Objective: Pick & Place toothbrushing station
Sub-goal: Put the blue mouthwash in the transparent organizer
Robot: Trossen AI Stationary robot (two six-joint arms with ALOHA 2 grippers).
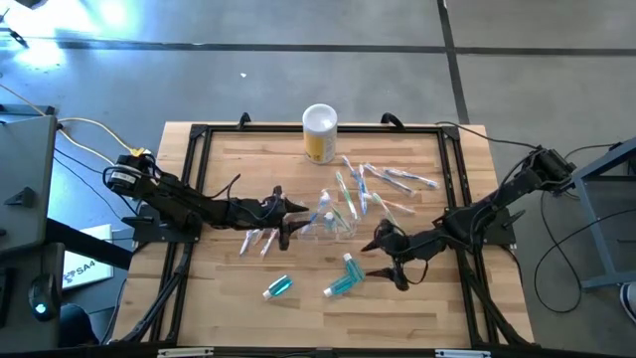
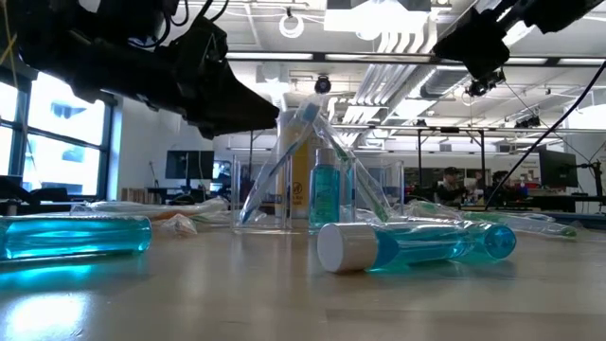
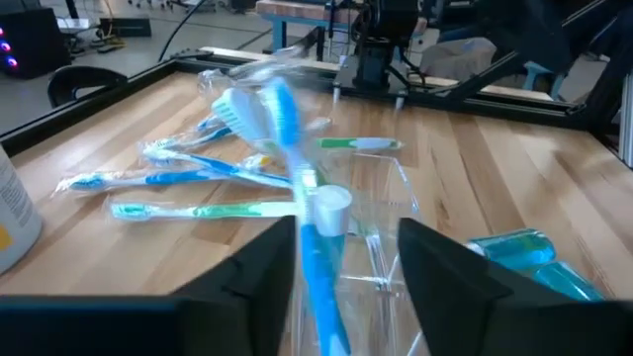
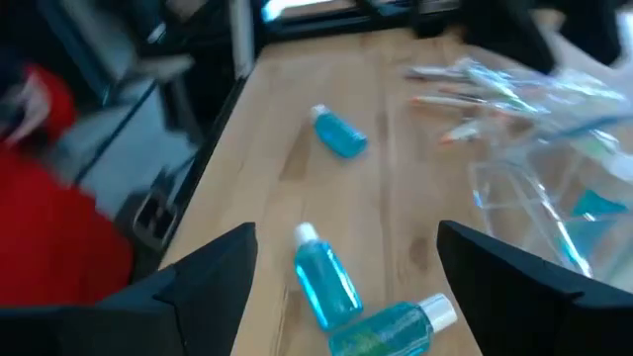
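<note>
Parting left gripper (image 3: 341, 267) around blue toothbrush (image 3: 297, 188); dropping upright into clear holder (image 1: 333, 224); right gripper (image 1: 390, 261), five o'clock, wide, empty.

I see the clear holder (image 1: 333, 221) at mid-bench (image 1: 229, 308), with toothbrushes (image 1: 343, 194) and a bottle standing in it. Behind it stands a canister (image 1: 319, 132); wrapped toothbrushes (image 1: 397, 179) lie behind and to its right, more (image 1: 260, 240) to its left. Three bottles (image 1: 343, 280) lie in front.
</note>
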